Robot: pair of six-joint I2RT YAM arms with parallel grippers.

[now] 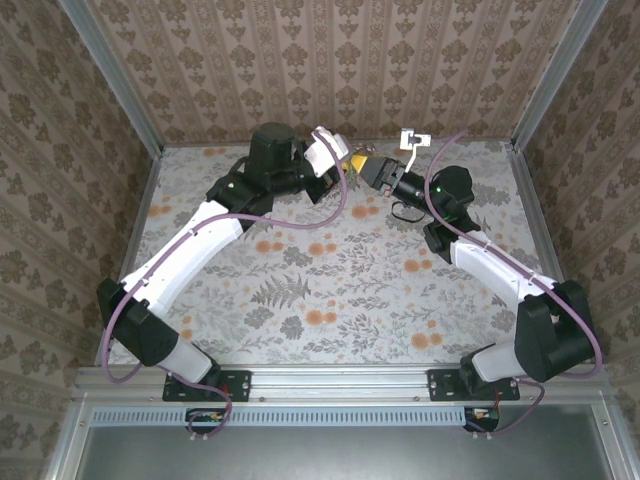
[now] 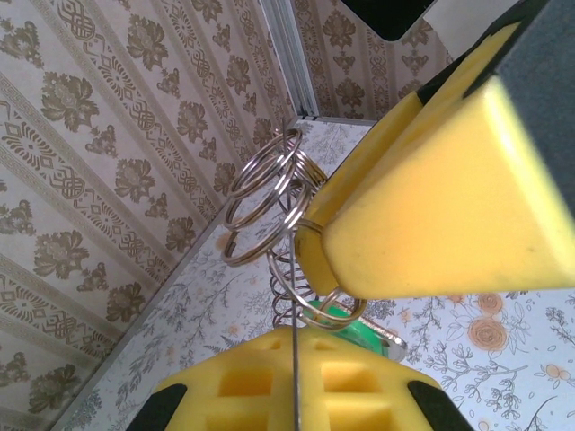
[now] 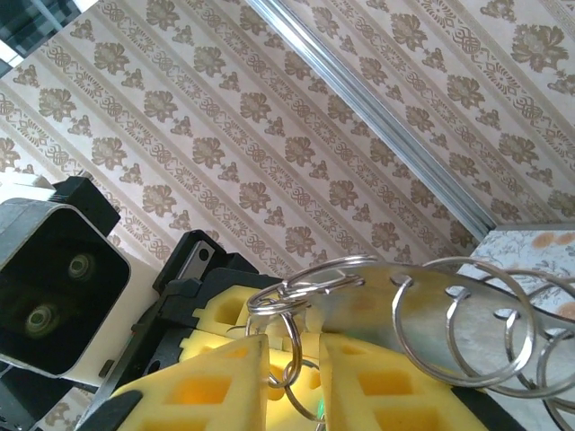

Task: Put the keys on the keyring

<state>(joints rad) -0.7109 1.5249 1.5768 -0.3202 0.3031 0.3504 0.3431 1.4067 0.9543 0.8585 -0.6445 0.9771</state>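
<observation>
The keyring (image 2: 289, 193), a thin silvery metal plate with split rings threaded through its holes, is held aloft towards 12 o'clock over the table (image 1: 330, 290). It is nipped in the closed left gripper (image 2: 305, 305), and its loops fan out at different tilts. At 5 o'clock from the keyring, the bright green head of a tiny key (image 2: 346, 316) peeks from behind the lowest rings, its blade showing to the right.
</observation>
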